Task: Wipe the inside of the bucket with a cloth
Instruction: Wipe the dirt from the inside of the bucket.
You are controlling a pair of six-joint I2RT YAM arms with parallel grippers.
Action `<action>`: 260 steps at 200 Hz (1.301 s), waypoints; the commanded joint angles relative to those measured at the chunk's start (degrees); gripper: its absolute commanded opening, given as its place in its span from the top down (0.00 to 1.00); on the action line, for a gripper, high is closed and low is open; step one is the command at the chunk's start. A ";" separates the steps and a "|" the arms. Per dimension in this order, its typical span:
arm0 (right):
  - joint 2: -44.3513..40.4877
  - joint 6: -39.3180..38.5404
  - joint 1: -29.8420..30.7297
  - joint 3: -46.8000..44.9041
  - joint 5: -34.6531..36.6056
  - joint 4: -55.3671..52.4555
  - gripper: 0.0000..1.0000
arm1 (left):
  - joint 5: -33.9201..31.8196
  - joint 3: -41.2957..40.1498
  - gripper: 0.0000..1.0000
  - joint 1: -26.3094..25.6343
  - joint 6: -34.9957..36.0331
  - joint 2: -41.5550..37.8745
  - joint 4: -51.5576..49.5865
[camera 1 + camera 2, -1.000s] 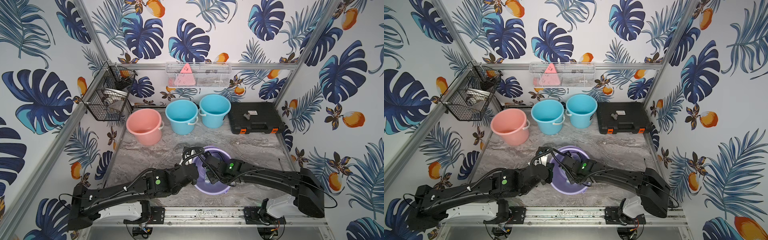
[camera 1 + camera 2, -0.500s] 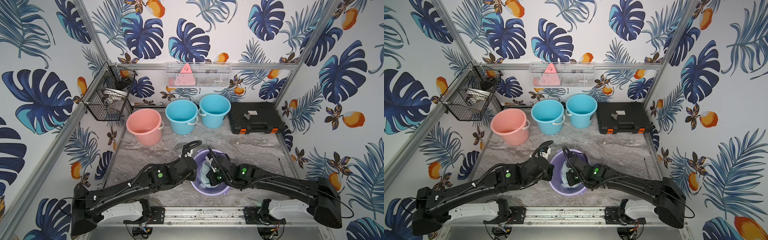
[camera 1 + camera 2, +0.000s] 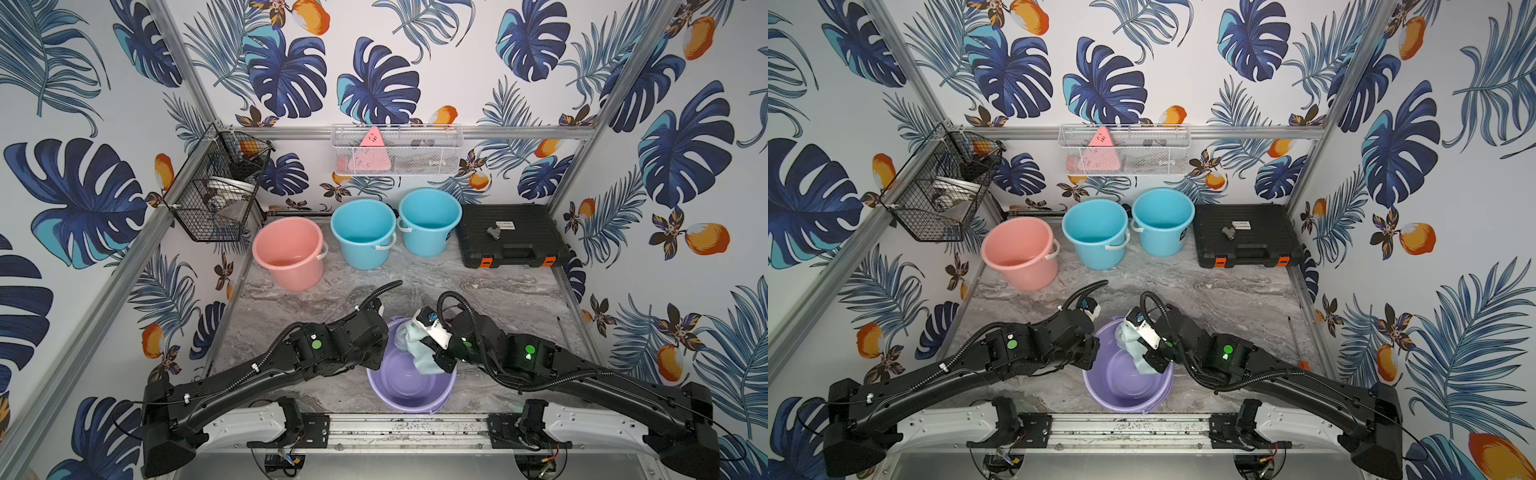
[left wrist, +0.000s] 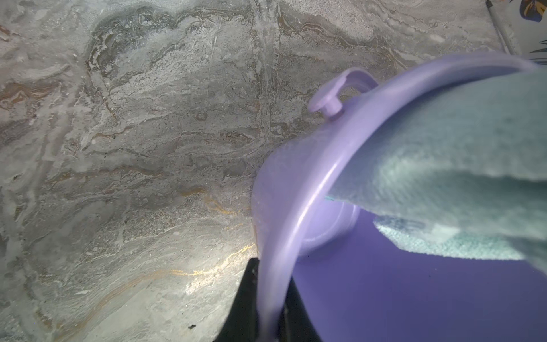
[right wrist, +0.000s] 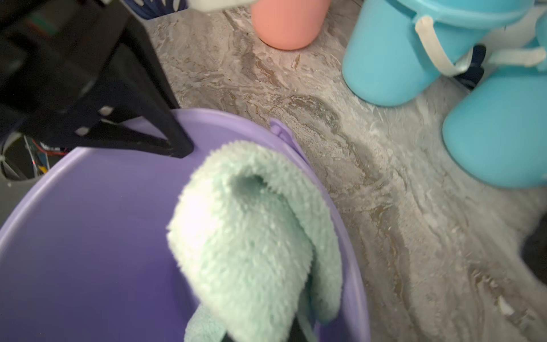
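The purple bucket (image 3: 397, 384) (image 3: 1121, 390) stands at the front middle of the marble table. My left gripper (image 3: 379, 354) (image 4: 270, 311) is shut on the bucket's left rim, one finger outside and one inside. The pale mint cloth (image 3: 415, 351) (image 3: 1133, 349) (image 5: 251, 237) hangs folded against the inner wall at the bucket's far right side, near the handle lug (image 4: 328, 103). My right gripper (image 3: 436, 358) (image 3: 1152, 359) is shut on the cloth, whose pile hides its fingertips in the right wrist view.
A pink bucket (image 3: 289, 253) and two blue buckets (image 3: 363, 232) (image 3: 430, 220) stand in a row at the back. A black tool case (image 3: 509, 237) lies back right. Wire baskets (image 3: 216, 195) (image 3: 397, 151) hang on the walls. A thin tool (image 3: 561, 328) lies by the right edge.
The right gripper has risen, bringing the cloth from deep inside the bucket up to its far right wall. The left gripper has stayed shut on the rim.
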 commanded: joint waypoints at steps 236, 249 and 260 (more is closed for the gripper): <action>32.87 -51.77 5.42 -3.52 4.69 16.82 1.00 | 1.82 1.53 1.00 -0.02 5.04 -1.48 -0.76; 33.73 -51.11 5.23 -3.61 4.58 17.02 1.00 | 1.58 1.62 1.00 -0.09 5.13 -1.44 -0.72; 33.61 -50.67 5.03 -3.47 4.91 16.81 1.00 | 1.41 1.71 1.00 -0.07 5.13 -1.35 -0.57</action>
